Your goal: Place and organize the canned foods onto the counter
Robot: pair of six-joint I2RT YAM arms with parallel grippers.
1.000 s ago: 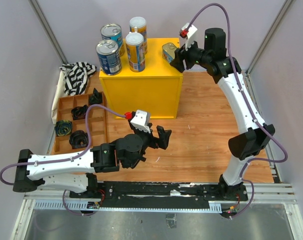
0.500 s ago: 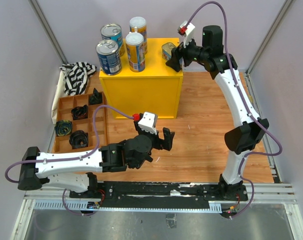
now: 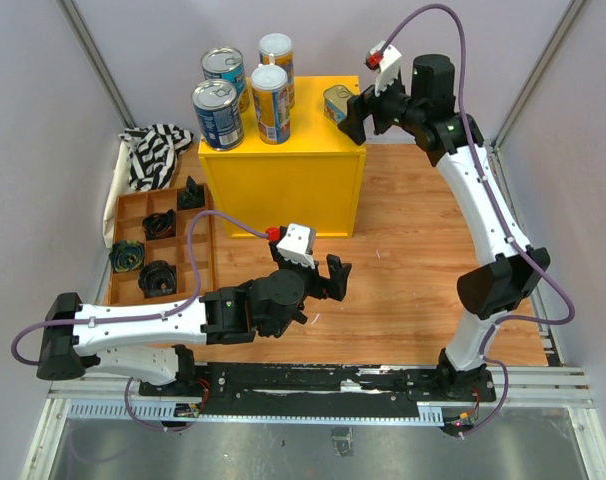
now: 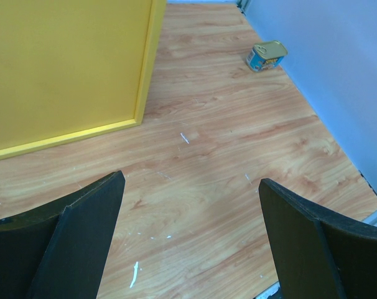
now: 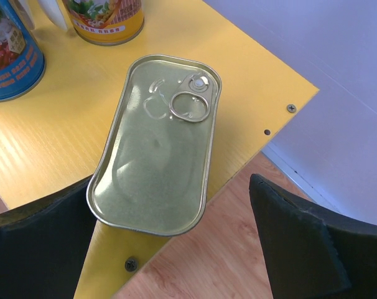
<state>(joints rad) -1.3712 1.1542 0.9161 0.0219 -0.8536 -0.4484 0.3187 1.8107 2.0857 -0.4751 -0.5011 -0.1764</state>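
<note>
Wooden desk (image 3: 413,250): carries all items.

Yellow desk (image 3: 283,190): box-shaped and flat-topped, standing at the far middle of the wooden desk.

Right arm: reaches to the yellow desk's near right corner. Its tool (image 5: 170,249) is spread wide and grips nothing, with one finger (image 5: 300,249) on each side of the near end of a gold tin (image 5: 154,143). Contact on the left side cannot be determined.

Left arm: is held well above the wooden desk in front of the yellow desk. Its tool (image 4: 188,243) is spread and empty.

Compartment tray (image 3: 198,255): left of the yellow desk, with a striped cloth (image 3: 153,150) behind it.

Two wide blue cans (image 3: 217,115) (image 3: 224,75): upright on the left of the yellow desk's top.

Two slim cans (image 3: 270,103) (image 3: 276,58): upright just beside them.

Gold tin: lies flat on that top, pull-ring up, at the right corner.

Second tin (image 4: 266,55): on the wooden desk near the wall, well apart from the yellow desk.
</note>
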